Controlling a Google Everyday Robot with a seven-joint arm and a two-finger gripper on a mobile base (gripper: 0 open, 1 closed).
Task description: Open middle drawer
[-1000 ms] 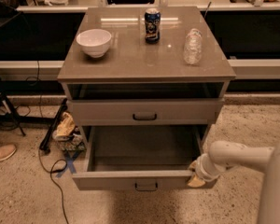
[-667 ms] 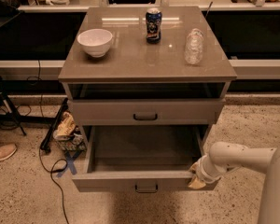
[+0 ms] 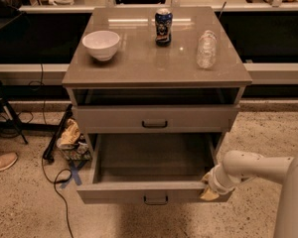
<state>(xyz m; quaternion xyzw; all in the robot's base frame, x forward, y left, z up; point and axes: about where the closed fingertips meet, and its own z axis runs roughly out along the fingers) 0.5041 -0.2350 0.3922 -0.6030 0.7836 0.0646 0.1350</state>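
Observation:
The middle drawer (image 3: 151, 193) is a wide taupe-grey drawer with a small black bar handle. It stands pulled well out of the cabinet (image 3: 154, 66), and its inside is empty. My gripper (image 3: 209, 191) is at the drawer's front right corner, against the front panel's edge. My white arm reaches in from the lower right. The upper drawer (image 3: 154, 118) sits above, with a dark gap under the tabletop. The lowest drawer is hidden beneath the open one.
On the tabletop stand a white bowl (image 3: 101, 44), a blue can (image 3: 163, 27) and a clear plastic bottle (image 3: 206, 49). Cables, a tripod leg (image 3: 10, 118) and a crumpled bag (image 3: 69, 135) lie on the floor left of the cabinet. A shoe (image 3: 1, 162) is at the far left.
My gripper has begun to open. Nothing else has moved.

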